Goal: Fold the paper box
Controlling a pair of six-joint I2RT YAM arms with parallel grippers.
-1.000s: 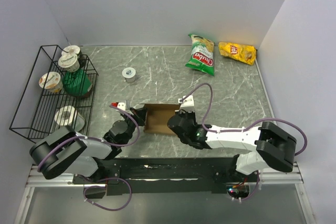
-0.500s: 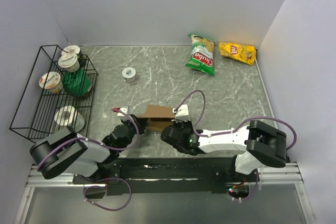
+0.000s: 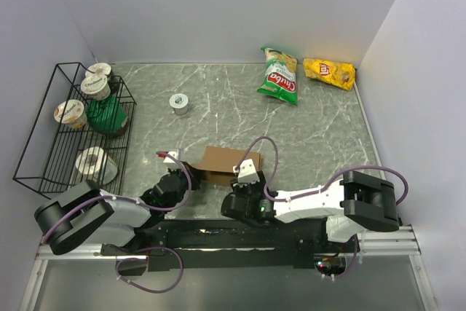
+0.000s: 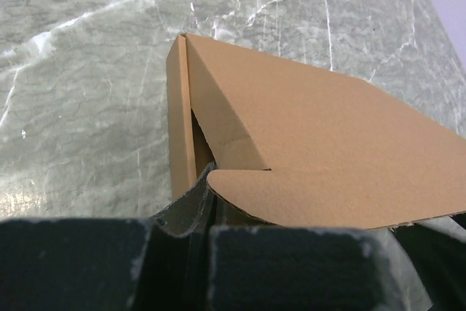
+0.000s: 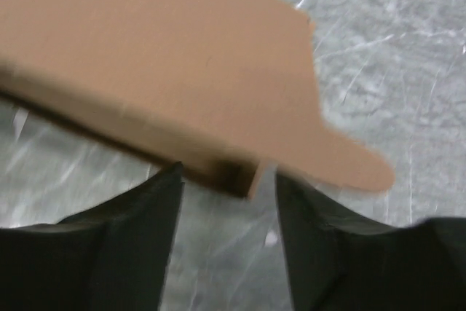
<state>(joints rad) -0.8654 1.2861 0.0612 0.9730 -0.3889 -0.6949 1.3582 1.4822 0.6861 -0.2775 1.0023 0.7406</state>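
The paper box (image 3: 222,158) is plain brown cardboard, lying near the front edge of the table between both arms, its lid folded down over the tray. In the left wrist view its lid (image 4: 320,143) slopes over the left side wall (image 4: 178,107), with a rounded tab by the fingers. My left gripper (image 3: 182,178) is shut on that wall's near end (image 4: 198,205). My right gripper (image 3: 244,178) is open; its fingertips (image 5: 227,180) stand either side of the box's near right corner (image 5: 233,172) without touching it.
A black wire rack (image 3: 44,143) at the left holds several cups and a tape roll. A small roll (image 3: 179,103) lies mid-table. A green snack bag (image 3: 279,78) and a yellow one (image 3: 329,72) lie at the back right.
The right gripper has opened and let go of the box, drawing back toward the near edge. The lid has come down over the tray. The left gripper stays shut on the box.
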